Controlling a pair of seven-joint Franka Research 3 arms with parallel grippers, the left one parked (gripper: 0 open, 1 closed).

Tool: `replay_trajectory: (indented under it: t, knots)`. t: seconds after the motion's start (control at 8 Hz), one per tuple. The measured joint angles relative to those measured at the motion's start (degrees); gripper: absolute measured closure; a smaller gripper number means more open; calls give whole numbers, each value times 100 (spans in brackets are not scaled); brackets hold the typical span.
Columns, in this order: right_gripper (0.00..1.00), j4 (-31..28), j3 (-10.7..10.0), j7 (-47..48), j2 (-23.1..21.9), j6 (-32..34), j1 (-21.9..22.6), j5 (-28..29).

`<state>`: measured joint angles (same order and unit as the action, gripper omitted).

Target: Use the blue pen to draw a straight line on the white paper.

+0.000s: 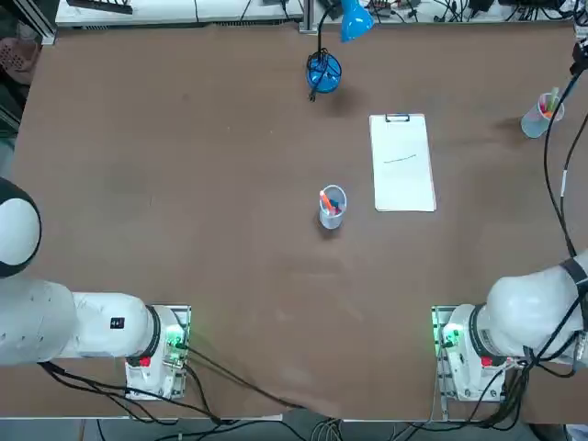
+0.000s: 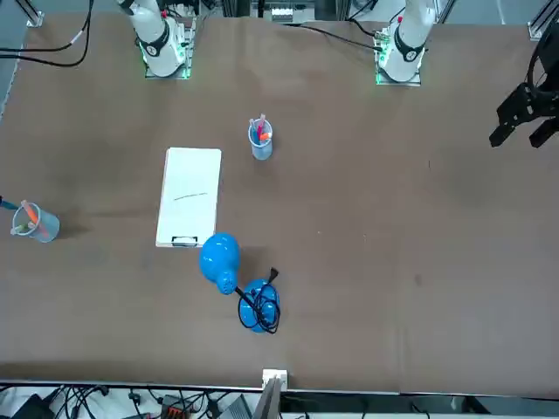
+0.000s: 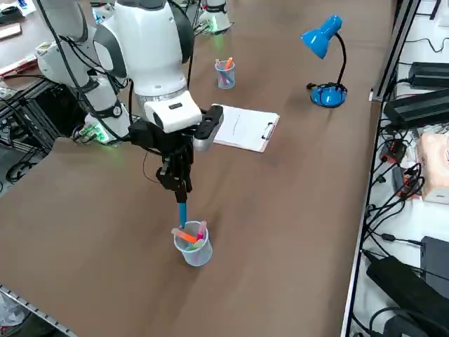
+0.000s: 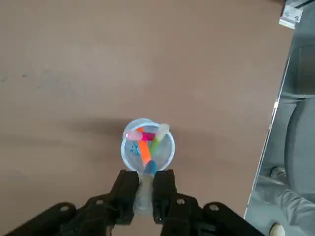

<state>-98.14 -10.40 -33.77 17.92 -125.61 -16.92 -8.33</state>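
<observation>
My right gripper (image 3: pixel 181 188) hangs over the table's right side, fingers pointing down, shut on the blue pen (image 3: pixel 182 210). The pen stands upright, its lower end at the mouth of a clear cup (image 3: pixel 193 247) that holds orange, pink and green pens. In the wrist view the pen (image 4: pixel 148 168) sits between the two fingers (image 4: pixel 126 186), right over the cup (image 4: pixel 147 145). The white paper (image 1: pixel 401 165) (image 3: pixel 245 127) lies flat in mid-table, clip at its far edge, and a thin dark line crosses it. The gripper is outside the top and front views.
A second cup of pens (image 1: pixel 332 207) stands left of the paper. A blue desk lamp (image 1: pixel 323 69) sits at the table's far edge. The cup under the gripper (image 1: pixel 542 115) (image 2: pixel 35 223) is close to the table's right edge.
</observation>
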Motion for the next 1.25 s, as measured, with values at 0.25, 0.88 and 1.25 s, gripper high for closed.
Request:
replay_trajectory:
  t: [0.25,0.88,1.25]
  knots:
    - [80,5,2,0,165,-148,-27,5]
    - [80,8,3,0,532,-189,-209,143]
    - [80,9,3,-7,773,-464,-326,145]
